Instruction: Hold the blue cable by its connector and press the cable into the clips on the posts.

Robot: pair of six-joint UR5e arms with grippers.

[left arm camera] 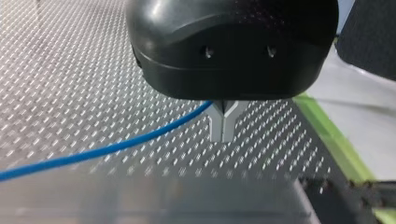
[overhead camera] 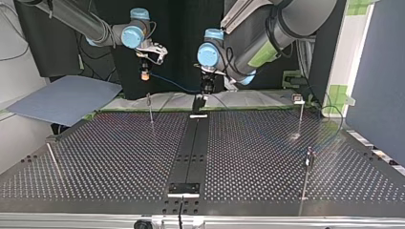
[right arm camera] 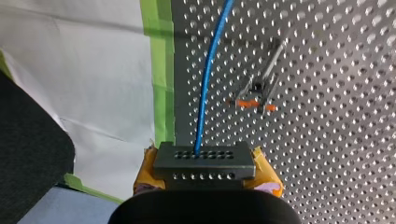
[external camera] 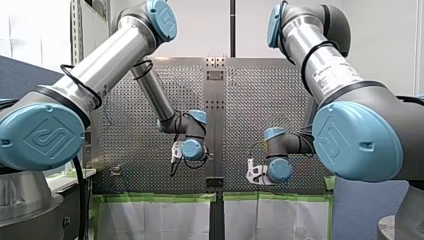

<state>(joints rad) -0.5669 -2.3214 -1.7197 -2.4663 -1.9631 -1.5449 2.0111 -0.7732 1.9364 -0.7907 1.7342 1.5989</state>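
At the top view's far edge, my right gripper (overhead camera: 144, 72) is clamped on the connector (right arm camera: 204, 159). The blue cable (overhead camera: 174, 85) runs rightward from it to my left gripper (left arm camera: 223, 122), which is pinched onto it. The nearest post (overhead camera: 150, 107) stands just near-side of the right gripper, its clip (right arm camera: 254, 95) beside the cable, apart. My right arm is closer.

Thin posts (overhead camera: 151, 109) well apart, table (overhead camera: 119, 157) between — passable
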